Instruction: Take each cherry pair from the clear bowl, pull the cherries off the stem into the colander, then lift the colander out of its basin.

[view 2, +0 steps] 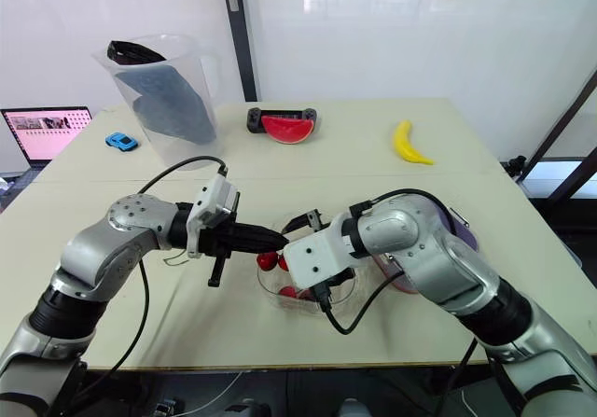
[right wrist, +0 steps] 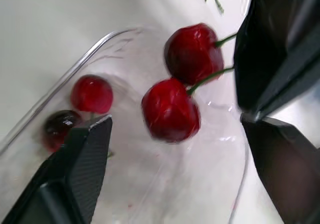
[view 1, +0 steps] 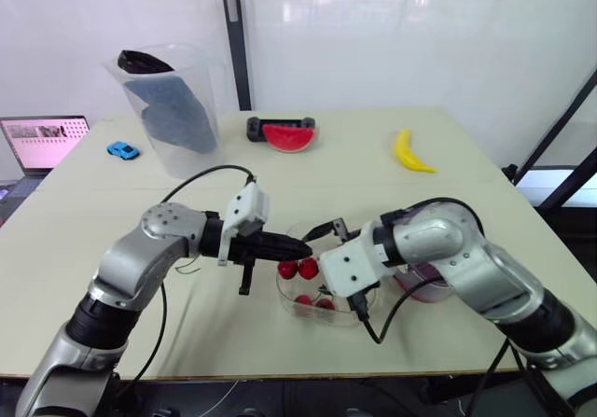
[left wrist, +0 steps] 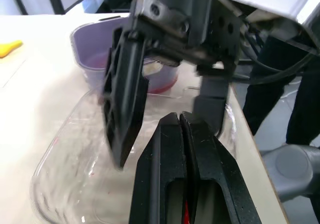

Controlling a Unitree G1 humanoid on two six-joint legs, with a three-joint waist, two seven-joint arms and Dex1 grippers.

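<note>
— While the left gripper [view 1: 306, 248] pinches the thin green stem [right wrist: 210, 76], where do the cherries hang?
— The cherry pair [right wrist: 182, 81] hangs from it, low over the clear bowl [left wrist: 65, 169]. I can't tell if the cherries touch the bowl.
— Is that gripper shut tight?
— Yes. Its two black fingers are pressed together, and a bit of red shows between them.
— And the right gripper [view 1: 328, 230]?
— Its fingers are wide apart. One is on each side of the hanging cherries, and they don't touch them.
— Is anything else in the bowl?
— More cherries [right wrist: 91, 93] lie at the bottom, off to one side of the pair.
— Where is the purple basin [left wrist: 85, 38]?
— On the table [view 1: 373, 174], just beside the bowl, on the right arm's side.
</note>
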